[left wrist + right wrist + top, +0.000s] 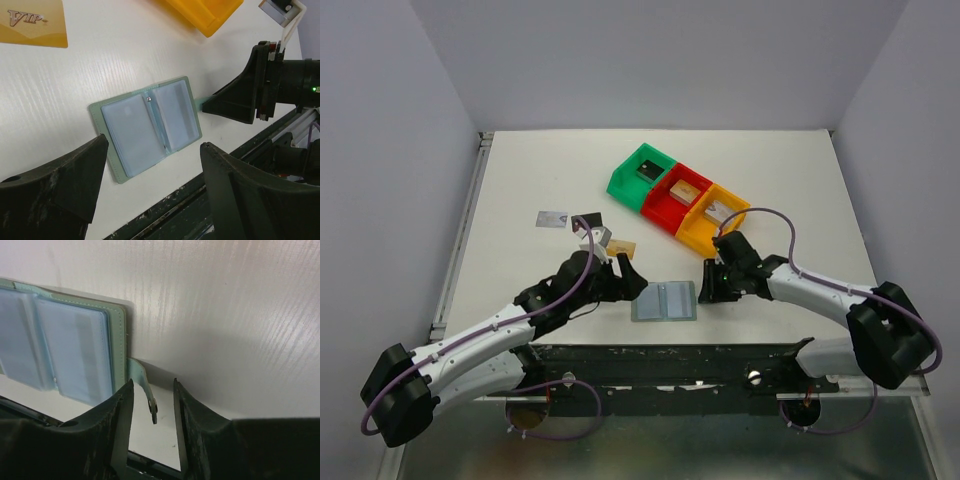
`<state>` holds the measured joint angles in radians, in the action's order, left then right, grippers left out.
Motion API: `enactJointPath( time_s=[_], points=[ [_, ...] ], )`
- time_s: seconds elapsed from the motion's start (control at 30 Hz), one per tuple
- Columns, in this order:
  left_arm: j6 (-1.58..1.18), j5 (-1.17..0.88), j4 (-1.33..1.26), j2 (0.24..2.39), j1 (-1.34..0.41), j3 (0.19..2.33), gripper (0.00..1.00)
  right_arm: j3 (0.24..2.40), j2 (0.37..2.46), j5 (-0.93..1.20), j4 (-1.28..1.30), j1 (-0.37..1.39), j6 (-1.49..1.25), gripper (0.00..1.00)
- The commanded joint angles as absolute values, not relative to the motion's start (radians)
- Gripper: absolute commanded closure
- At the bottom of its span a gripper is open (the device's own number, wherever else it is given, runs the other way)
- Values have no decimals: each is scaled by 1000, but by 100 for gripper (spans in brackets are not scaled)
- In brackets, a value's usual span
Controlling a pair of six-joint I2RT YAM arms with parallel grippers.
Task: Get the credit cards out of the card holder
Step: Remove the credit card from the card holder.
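Table (520, 180): white; the widest bare area is in the upper left of the top view, and the near edge runs along the bottom.
Bins (678, 198): 3 in a diagonal row, green, red, orange, upper right of centre; the orange one is near the right gripper (151, 390).
Left gripper (634, 282): just left of the card holder (663, 300); jaws wide apart, holding nothing.
Right gripper: at the holder's right edge; jaws parted, straddling the strap (139, 375).
Card holder: lower centre, lying open and flat; grey-green cover, 2 pale translucent pocket panels.
Credit cards (586, 222): 3 on the table left of centre: silver-grey card (552, 218), black card (587, 221), tan-gold card (32, 22) marked VIP.
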<state>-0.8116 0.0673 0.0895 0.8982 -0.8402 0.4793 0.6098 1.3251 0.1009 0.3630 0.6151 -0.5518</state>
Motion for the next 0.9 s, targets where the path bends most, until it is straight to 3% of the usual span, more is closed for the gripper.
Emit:
enactJointPath(
  time_s=[0.0,0.13,0.17,0.37,0.53,0.87],
  points=[
    [-795,22,25,900,-847,474,13,624,1362,124,318,612,-561,63],
    [-784,8,9,916,-847,477,14,621,1350,147,305,615,-560,96],
    [-776,6,8,923,-847,480,14,615,1335,156,295,615,-560,100],
    [-736,-54,9,1012,-848,535,14,554,1174,290,207,615,-522,100],
    [-703,-136,5,1129,-865,603,24,534,1072,348,204,615,-514,100],
    [-675,-156,-25,1270,-928,684,25,506,1020,428,167,615,-548,100]
  ],
)
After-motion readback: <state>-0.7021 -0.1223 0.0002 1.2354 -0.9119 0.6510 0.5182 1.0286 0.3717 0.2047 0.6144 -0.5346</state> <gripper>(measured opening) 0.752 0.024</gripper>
